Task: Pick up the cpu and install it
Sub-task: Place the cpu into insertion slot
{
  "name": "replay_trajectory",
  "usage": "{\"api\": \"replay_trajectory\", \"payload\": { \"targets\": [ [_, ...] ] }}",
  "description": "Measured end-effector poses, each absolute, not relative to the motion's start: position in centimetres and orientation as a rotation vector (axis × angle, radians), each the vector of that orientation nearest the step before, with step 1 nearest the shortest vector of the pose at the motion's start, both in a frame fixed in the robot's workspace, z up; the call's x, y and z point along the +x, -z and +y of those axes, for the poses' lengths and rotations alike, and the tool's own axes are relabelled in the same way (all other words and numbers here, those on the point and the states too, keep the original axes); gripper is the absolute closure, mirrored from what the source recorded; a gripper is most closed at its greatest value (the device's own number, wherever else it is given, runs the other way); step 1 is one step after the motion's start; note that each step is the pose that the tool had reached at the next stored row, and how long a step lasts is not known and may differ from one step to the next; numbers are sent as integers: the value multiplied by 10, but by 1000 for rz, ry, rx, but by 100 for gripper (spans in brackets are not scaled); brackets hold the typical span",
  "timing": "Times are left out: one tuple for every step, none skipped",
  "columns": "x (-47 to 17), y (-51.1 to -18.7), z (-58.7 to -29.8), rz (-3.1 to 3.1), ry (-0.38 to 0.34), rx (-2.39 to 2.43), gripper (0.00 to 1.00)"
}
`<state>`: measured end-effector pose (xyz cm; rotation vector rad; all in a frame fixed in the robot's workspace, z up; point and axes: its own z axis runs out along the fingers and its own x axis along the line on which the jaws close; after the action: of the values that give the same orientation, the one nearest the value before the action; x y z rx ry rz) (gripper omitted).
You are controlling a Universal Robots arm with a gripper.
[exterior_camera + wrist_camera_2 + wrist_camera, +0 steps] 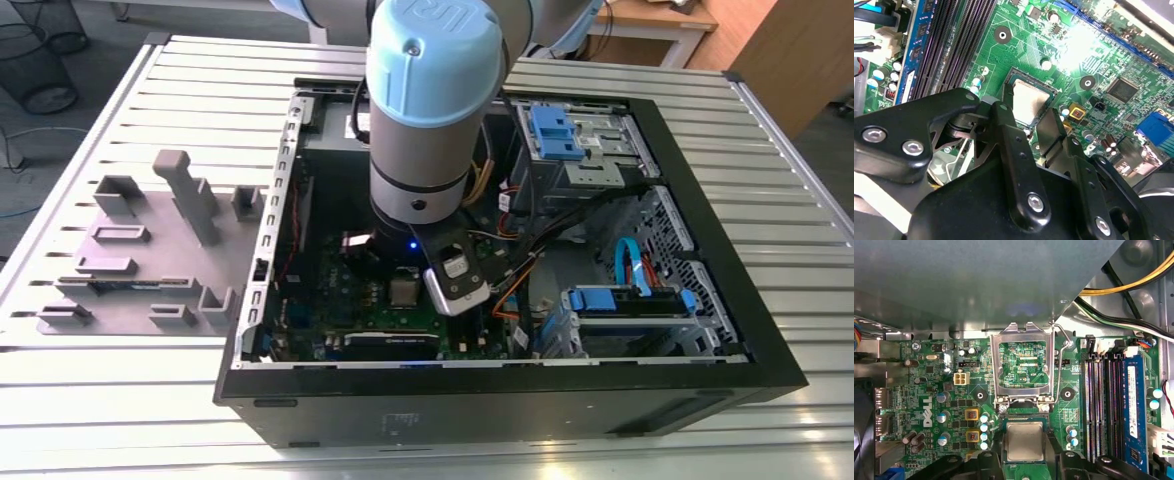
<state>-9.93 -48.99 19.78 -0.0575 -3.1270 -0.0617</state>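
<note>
We judge installing underway: inside the case [507,400], mid-frame in the exterior view, the claw [1028,107] straddles the cpu [1025,441] at its socket [1024,417]. We cannot tell whether it grips. Seating demands squareness.

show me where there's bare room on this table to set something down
The table is bare on the exterior view's right of the case, in the strip between the case and the camera, and beyond the holder blocks at the exterior view's left. Crowded: the holder blocks themselves, and inside the case, where the arm, cables and drive bays leave little gap.

Harsh white glare on the green motherboard [1024,50]
</note>
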Motion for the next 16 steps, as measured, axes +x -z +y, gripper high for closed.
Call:
{"api": "replay_trajectory", "payload": {
  "targets": [
    [-99, -198, -490, -3127, 62, -57, 55],
    [-99, -198, -490, -3127, 62, -57, 62],
    [-99, -198, -490, -3127, 62, -57, 67],
    [-99, -198, -490, -3127, 62, -57, 67],
    [-99, -198, -490, -3127, 62, -57, 73],
    [-99, -198, -490, -3127, 62, -58, 73],
    [-99, -198, -490, -3127, 62, -58, 73],
    [-99, -198, -490, -3127, 62, -58, 85],
    [-99, -198, -490, -3127, 62, -58, 89],
    [-99, -198, -490, -3127, 62, -58, 89],
    [-99, -198, -490, -3127, 62, -57, 89],
    [-99, -198, -490, -3127, 62, -57, 89],
    [-99, -198, -490, -3127, 62, -57, 89],
    [-99, -198, -490, -3127, 62, -57, 89],
    [-99, -198, -490, -3128, 61, -58, 89],
    [-99, -197, -490, -3130, 61, -57, 89]
  ]
}}
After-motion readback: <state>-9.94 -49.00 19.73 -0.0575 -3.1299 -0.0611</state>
